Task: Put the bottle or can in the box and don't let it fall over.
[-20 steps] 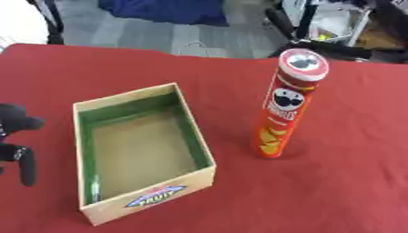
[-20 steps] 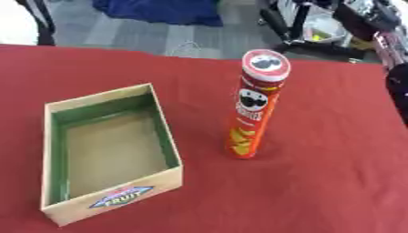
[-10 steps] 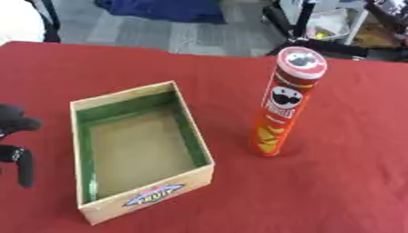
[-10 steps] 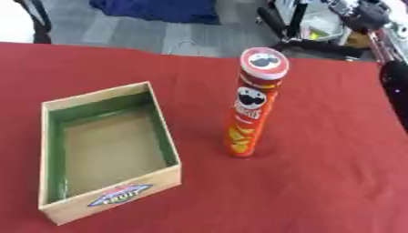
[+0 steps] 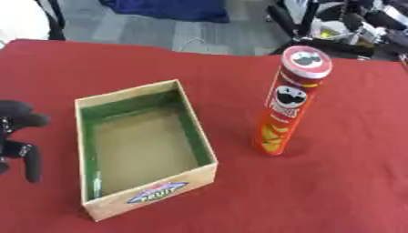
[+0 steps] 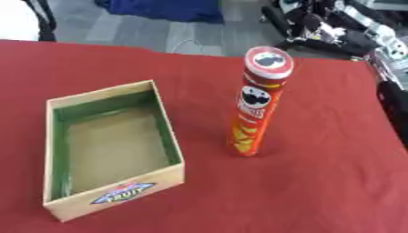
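So the tall red chip can (image 5: 290, 102) stands up straight on the red table (image 5: 334, 191), just beside the open cardboard box (image 5: 143, 148), and nothing holds it. It sits near the box, likely so the trip is short. Only the left eye view shows the left hand (image 5: 17, 136) at the edge; I cannot tell how its fingers are. The right hand shows at the top right.

Your left hand (image 5: 17, 136) was parked at the left edge of the left eye view, low over the table and touching nothing. One black finger (image 5: 33, 164) hung pointing down, and a rounded black part sat above it. Couldn't tell if it was open or curled. Your right hand showed up at the top right of both views.
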